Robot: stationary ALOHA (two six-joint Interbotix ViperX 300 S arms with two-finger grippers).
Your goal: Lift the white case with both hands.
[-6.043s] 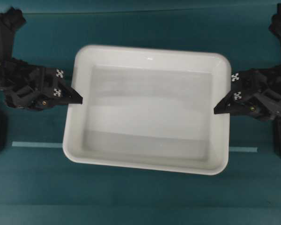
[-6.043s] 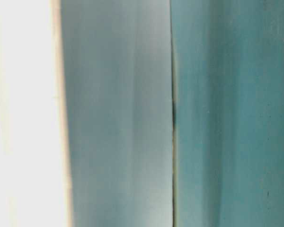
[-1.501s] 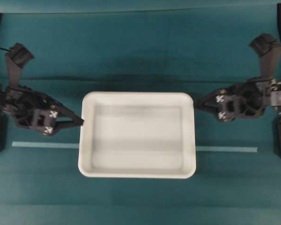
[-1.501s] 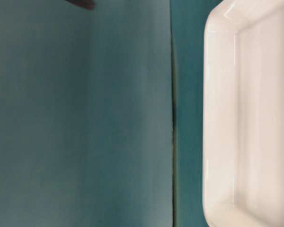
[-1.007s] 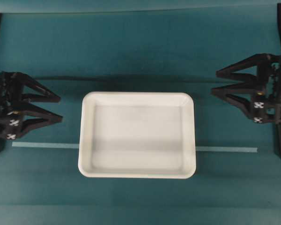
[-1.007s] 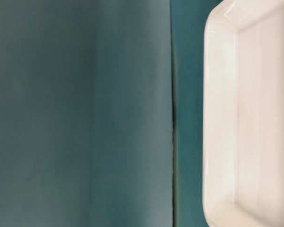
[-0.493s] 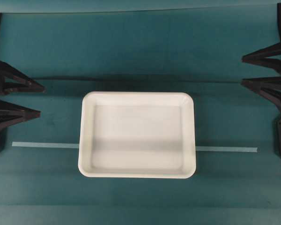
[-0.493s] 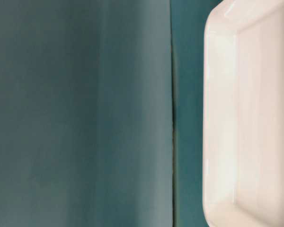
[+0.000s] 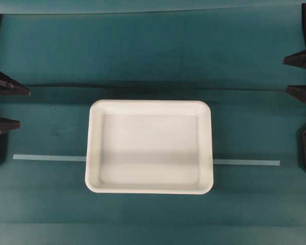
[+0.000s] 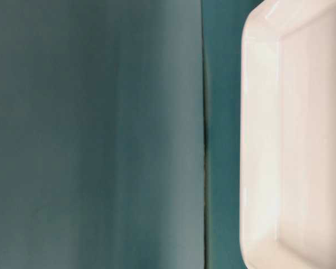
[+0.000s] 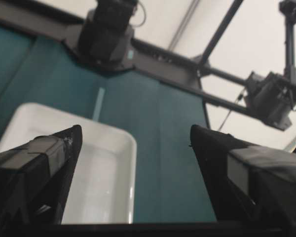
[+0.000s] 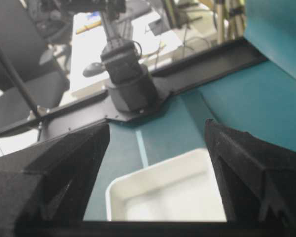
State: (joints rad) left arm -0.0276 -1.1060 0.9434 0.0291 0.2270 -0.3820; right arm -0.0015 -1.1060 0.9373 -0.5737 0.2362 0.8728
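Both grippers spread wide, empty: left gripper [image 9: 2,107], right gripper [image 9: 302,76]. White case [image 9: 149,147] flat on table, between them, well apart from either. Risks: uneven grips on rim, tilt, slip.

Near fingers [image 12: 49,173]: two black, blunt triangular fingers of the right gripper [image 12: 155,148] fill the lower corners, standing wide apart with nothing between them.
White case [image 12: 172,195]: a shallow white plastic tray with rounded corners, seen in the gap between the fingers, lying flat, touched by neither.
Bench [image 12: 266,94]: a teal surface with a pale tape stripe [image 12: 142,148] running away from the tray's far rim.
Far side: a black robot arm base [image 12: 130,89] on a dark rail [image 12: 207,57].
Background: blurred room clutter, a dark chair [image 12: 24,106] at left.
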